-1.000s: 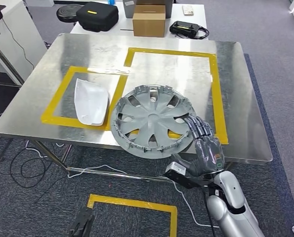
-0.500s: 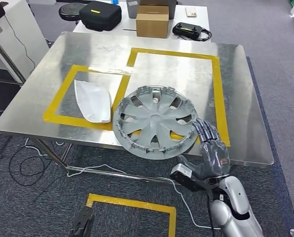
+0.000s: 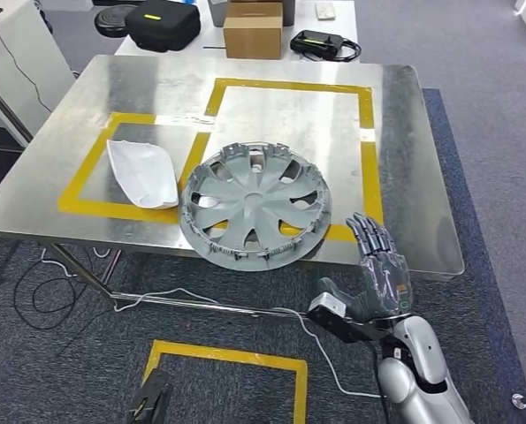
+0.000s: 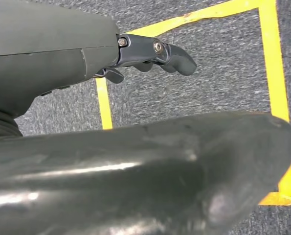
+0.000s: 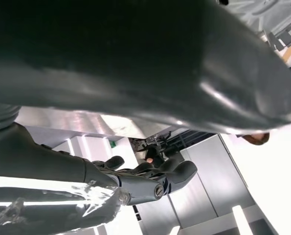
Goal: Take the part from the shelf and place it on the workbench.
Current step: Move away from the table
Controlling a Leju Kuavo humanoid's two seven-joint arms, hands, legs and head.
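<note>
The right hand [image 3: 380,274] is hovering at the near edge of the workbench [image 3: 413,177] with its fingers spread apart and nothing in them. The grey wheel cover [image 3: 255,205] is lying flat on the workbench, ahead and to the left of that hand and apart from it, with the white part [image 3: 143,172] sitting further left. The left hand [image 4: 151,54] is hanging over the grey carpet [image 4: 195,93] near yellow tape [image 4: 273,54]; it seems to be holding nothing, though its fingers are mostly hidden.

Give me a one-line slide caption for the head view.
Grey wheel cover lies on the steel workbench, the open right hand apart from it.
</note>
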